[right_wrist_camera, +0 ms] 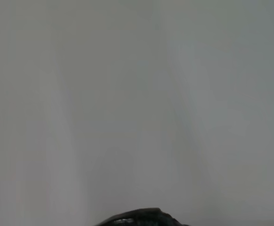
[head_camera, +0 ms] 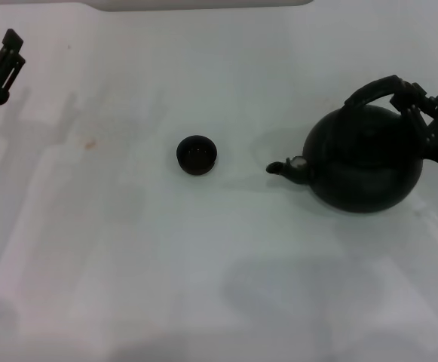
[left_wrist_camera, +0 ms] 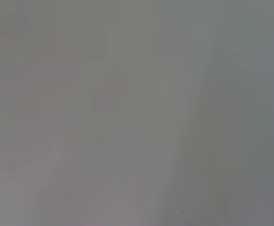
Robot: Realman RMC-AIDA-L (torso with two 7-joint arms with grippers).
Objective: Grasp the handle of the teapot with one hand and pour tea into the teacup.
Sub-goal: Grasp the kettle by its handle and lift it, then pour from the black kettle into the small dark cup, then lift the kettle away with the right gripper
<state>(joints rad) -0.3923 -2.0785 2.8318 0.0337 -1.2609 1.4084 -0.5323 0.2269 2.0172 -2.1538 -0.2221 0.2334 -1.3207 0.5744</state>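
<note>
Head view: you see the teapot [head_camera: 363,160] standing upright on the white surface [head_camera: 203,256], toward the robot's right, with its short spout [head_camera: 280,168] pointing left toward the teacup [head_camera: 197,154]. The teacup sits near the middle of the surface, well apart from the spout. Its inside looks dark; you cannot tell whether it holds any tea.

The right pincer [head_camera: 413,96] enters from the right edge and is closed around the handle [head_camera: 373,92] at the handle's right end, above the teapot's body. The teapot's base appears to rest on the surface, and the pot is not tilted.

The left pincer [head_camera: 10,51] sits at the far left edge, raised and well away from both teapot and teacup; you cannot tell from this angle how its fingers stand.

Left wrist view: you see only pale, featureless surface. Right wrist view: you see the same pale surface, with a dark curved edge [right_wrist_camera: 141,218] at the frame's border; what it belongs to cannot be told.
</note>
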